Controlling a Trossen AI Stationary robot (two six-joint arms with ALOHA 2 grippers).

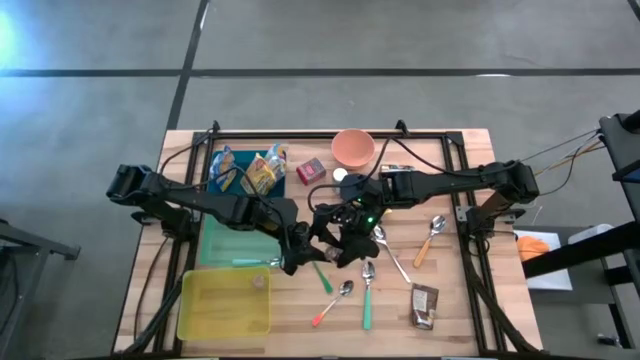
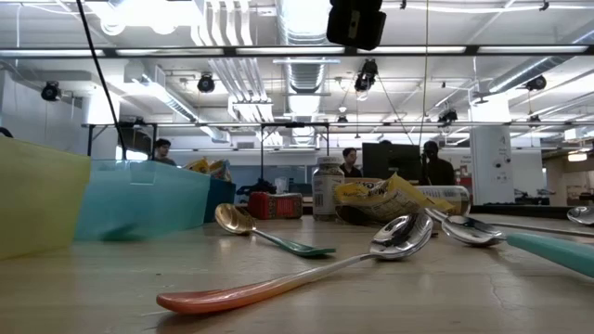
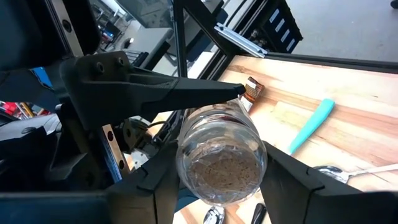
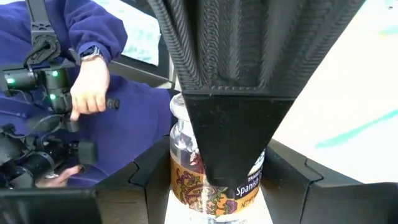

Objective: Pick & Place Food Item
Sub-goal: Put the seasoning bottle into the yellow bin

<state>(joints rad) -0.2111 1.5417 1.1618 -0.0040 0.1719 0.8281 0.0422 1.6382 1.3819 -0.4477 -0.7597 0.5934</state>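
A clear spice jar (image 3: 221, 165) with an orange label (image 4: 214, 186) hangs in the air over the middle of the table. Both grippers meet on it. My left gripper (image 3: 224, 186) comes from the table's left and is shut on the jar's base end. My right gripper (image 4: 217, 186) comes from the right and is shut on the labelled part. In the high view the two grippers (image 1: 300, 240) (image 1: 338, 225) crowd together and hide the jar. The low view shows neither gripper. My left gripper pinches the jar's round wall next to its base (image 3: 186, 171) between its two fingers (image 3: 158, 183), one on each side. The base faces back along the fingers. The jar is lifted clear of the table. My right gripper pinches the jar's labelled wall (image 4: 180, 180) between its two fingers (image 4: 146, 180), one on each side, lying across the jar. A finger of the left gripper (image 4: 230, 93) stands in front and hides the jar's upper part.
A yellow bin (image 1: 190, 310), a green tray (image 1: 215, 245) and a blue bin (image 1: 222, 185) of snack packets stand at the left. An orange bowl (image 1: 352, 148), a red box (image 1: 311, 170) and another jar (image 2: 327, 188) stand at the back. Several spoons (image 1: 368, 290) and a brown packet (image 1: 424, 305) lie near the front. A person's hand (image 4: 90, 87) shows beyond the table.
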